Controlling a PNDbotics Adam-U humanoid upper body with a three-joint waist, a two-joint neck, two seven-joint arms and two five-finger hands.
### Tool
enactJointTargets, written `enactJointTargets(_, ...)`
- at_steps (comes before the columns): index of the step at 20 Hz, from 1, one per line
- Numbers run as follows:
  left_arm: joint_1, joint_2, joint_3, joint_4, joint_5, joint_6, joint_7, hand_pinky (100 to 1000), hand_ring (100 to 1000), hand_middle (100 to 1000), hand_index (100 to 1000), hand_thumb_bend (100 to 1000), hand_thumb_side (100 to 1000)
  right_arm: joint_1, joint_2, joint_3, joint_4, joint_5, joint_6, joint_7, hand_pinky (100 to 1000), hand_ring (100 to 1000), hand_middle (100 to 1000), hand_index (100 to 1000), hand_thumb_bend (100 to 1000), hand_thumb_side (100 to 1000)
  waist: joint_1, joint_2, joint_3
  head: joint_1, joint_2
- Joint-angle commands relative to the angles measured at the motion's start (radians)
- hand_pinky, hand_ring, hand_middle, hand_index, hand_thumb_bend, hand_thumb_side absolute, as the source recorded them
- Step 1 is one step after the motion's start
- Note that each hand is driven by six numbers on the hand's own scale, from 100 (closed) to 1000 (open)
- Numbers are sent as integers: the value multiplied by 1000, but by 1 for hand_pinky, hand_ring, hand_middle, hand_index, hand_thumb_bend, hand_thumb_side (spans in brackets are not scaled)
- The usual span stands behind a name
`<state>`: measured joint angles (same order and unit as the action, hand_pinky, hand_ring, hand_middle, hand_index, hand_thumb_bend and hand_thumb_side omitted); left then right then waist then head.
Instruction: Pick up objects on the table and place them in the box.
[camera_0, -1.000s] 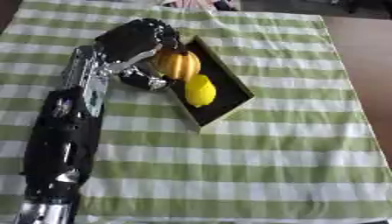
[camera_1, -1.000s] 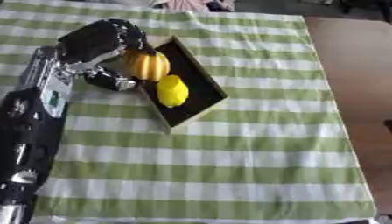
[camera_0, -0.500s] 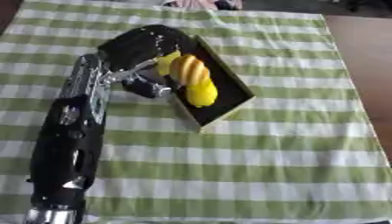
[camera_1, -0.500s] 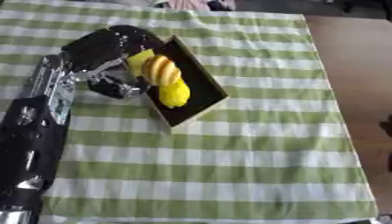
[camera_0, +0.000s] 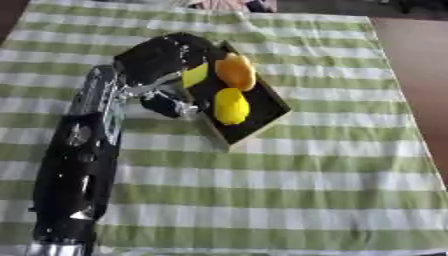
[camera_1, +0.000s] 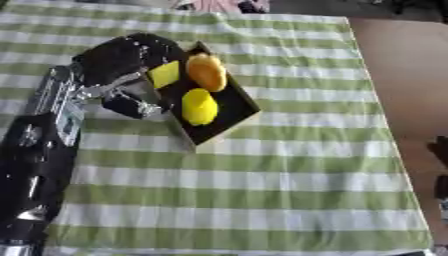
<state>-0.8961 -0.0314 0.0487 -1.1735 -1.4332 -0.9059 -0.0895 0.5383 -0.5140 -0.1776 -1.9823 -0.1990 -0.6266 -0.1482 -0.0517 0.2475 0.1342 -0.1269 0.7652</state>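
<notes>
1. Your left hand (camera_0: 162, 57): over the box's left wall, fingers curled; whether they grip anything, you cannot tell.
2. Box (camera_0: 262, 112): just right of the hand, on the striped cloth (camera_0: 289, 190).
3. Orange fruit (camera_0: 235, 71), lemon (camera_0: 231, 105): inside the box.
4. Yellow piece (camera_0: 194, 76): at the fingertips.

I have part of my right hand at the right edge and my left arm in view: the black forearm with silver joints runs up from the lower left corner and leans slightly right toward the wrist. My left hand (camera_0: 162, 60) sits at the top of it, knuckles up, fingers curled downward and to the right. Whether those fingers grip anything I cannot tell from here.
</notes>
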Motion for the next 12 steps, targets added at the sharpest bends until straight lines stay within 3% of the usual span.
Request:
enactJointTargets(1,-9,47,-19,-75,138,0,22,848,870,797,969,100,100,13,-7,-13,-18,11,-5,-14,1000,1000,781,1000,100,470,2,-20,3,-15,5)
enactJointTargets(7,31,124,-27,-179,430,35,-3,808,824,745,931,100,100,32,11,-13,-18,24,-27,-21,1000,1000,781,1000,100,470,4,-30,16,-22,5)
enactJointTargets(10,81,197,9,-214,626,60,-41,788,801,716,899,100,334,41,18,-15,-18,20,-41,-25,1000,1000,781,1000,100,470,7,-36,27,-31,5)
enactJointTargets(11,103,230,35,-230,701,84,-53,780,791,701,887,100,481,42,21,-17,-18,16,-51,-26,1000,1000,782,1000,100,470,8,-37,31,-38,5)
enactJointTargets(12,123,264,63,-248,779,115,-67,773,781,686,875,100,568,43,25,-19,-18,11,-64,-27,1000,1000,782,1000,100,470,9,-37,34,-44,5)
